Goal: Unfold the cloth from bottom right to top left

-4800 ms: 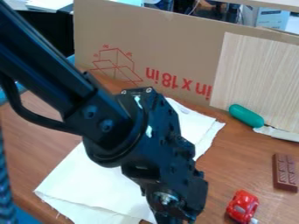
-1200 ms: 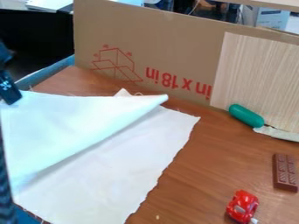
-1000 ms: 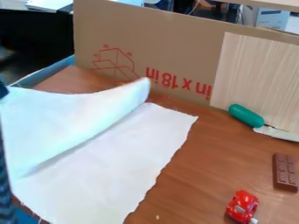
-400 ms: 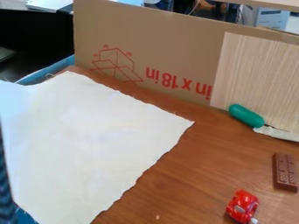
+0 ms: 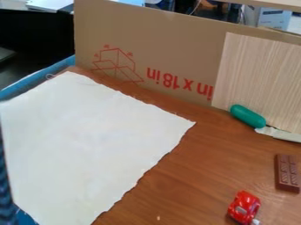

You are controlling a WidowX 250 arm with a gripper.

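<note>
Starting at the left, we are seeing a dark blue ribbed strip (image 5: 5, 176) running along the picture's edge, and a blue border (image 5: 56, 67) is slanting along the table's far left side. Beside these, the white cloth (image 5: 88, 140) is lying spread over the left part of the brown wooden table (image 5: 182, 184), one corner pointing far, another pointing right, its right-hand edge looking slightly ragged. We are finding a thin thread (image 5: 50, 76) curling beside the far corner. Behind the cloth, a cardboard panel (image 5: 170, 48) with red markings is standing upright, and a pale wood-grain board (image 5: 258, 79) is covering its right part. Farther right, a red toy car (image 5: 244, 207) is sitting near us, while a green rounded object (image 5: 247, 116) is resting by the board's foot. At the right, a chocolate bar (image 5: 287, 173) is lying on the table. As for the claw, we are not managing to tell its state
</note>
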